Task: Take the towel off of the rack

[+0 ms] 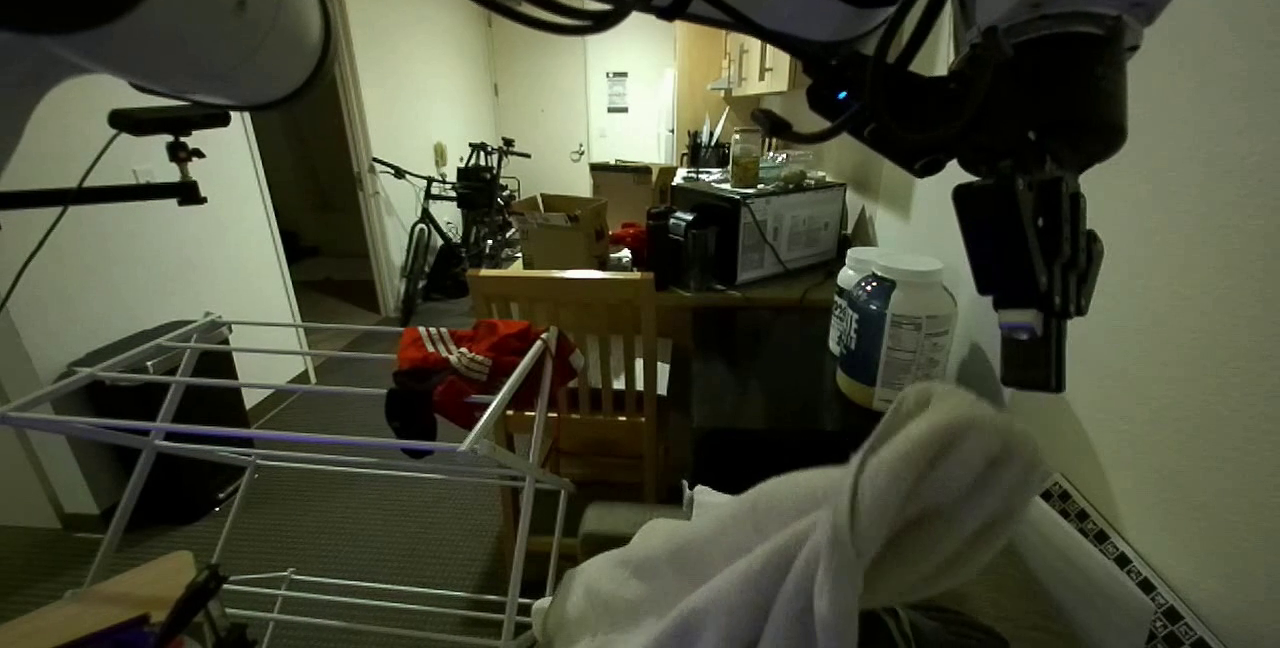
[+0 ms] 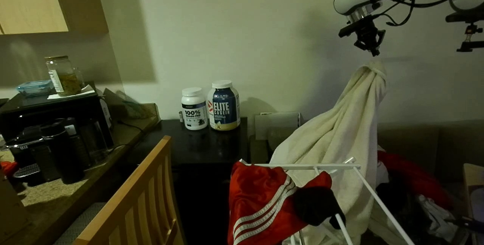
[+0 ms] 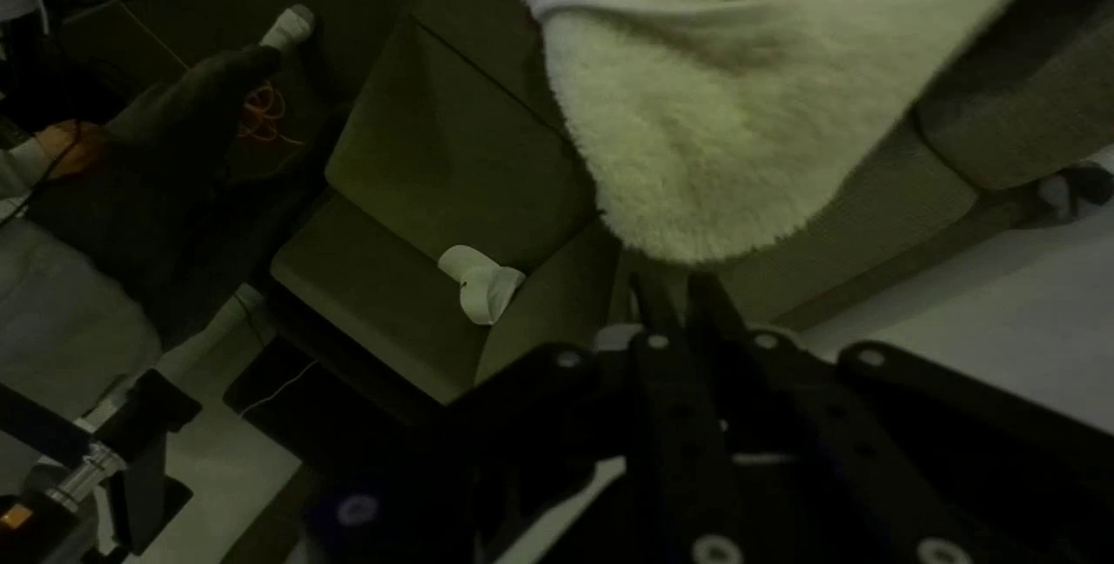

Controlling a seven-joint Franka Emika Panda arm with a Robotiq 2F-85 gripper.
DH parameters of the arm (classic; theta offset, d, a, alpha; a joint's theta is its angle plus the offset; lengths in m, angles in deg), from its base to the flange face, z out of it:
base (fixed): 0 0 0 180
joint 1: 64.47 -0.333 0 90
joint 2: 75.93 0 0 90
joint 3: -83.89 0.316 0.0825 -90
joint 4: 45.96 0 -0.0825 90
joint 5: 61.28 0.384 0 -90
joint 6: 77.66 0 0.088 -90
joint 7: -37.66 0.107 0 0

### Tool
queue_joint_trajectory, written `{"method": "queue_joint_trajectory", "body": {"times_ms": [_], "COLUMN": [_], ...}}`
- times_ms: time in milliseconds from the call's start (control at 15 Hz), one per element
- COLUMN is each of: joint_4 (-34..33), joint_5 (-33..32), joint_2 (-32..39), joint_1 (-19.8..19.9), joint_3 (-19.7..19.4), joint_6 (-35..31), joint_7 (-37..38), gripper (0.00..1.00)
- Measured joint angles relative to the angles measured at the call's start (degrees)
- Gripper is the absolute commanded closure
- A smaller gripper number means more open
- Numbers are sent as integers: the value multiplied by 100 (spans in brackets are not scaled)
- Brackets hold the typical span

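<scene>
The cream towel (image 1: 800,538) rises to a bunched peak in both exterior views (image 2: 340,131). In an exterior view it shows behind the white rack's top bar (image 2: 302,166); whether it touches the rack (image 1: 300,441) I cannot tell. Nothing holds its peak up now: my gripper has just let it go. My gripper (image 1: 1033,363) points down just above the towel's peak (image 2: 375,51). In the wrist view my fingers (image 3: 666,278) are partly open with a narrow empty gap, and the towel's rounded fuzzy end (image 3: 696,155) lies just beyond the fingertips, not between them.
A red striped garment (image 2: 261,199) and a black cloth (image 2: 317,203) hang on the rack. A wooden chair (image 1: 565,348) stands behind it. Two tubs (image 2: 224,105) stand on a black table (image 2: 170,150) by the wall. A sofa (image 3: 461,155) and a person (image 3: 157,137) show below.
</scene>
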Motion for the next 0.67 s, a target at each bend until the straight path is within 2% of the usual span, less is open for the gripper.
{"method": "queue_joint_trajectory", "body": {"times_ms": [267, 533, 600, 667], "joint_4": [-98, -120, -121, -120], "joint_5": [-1, 2, 2, 2], "joint_2": [-31, -59, -62, -64], "joint_1": [-226, -509, -631, -781], "joint_3": [130, 510, 633, 764], "joint_6": [-238, -699, -788, -858], "joint_7": [-66, -380, -401, -404], "gripper": [32, 7, 2, 1]}}
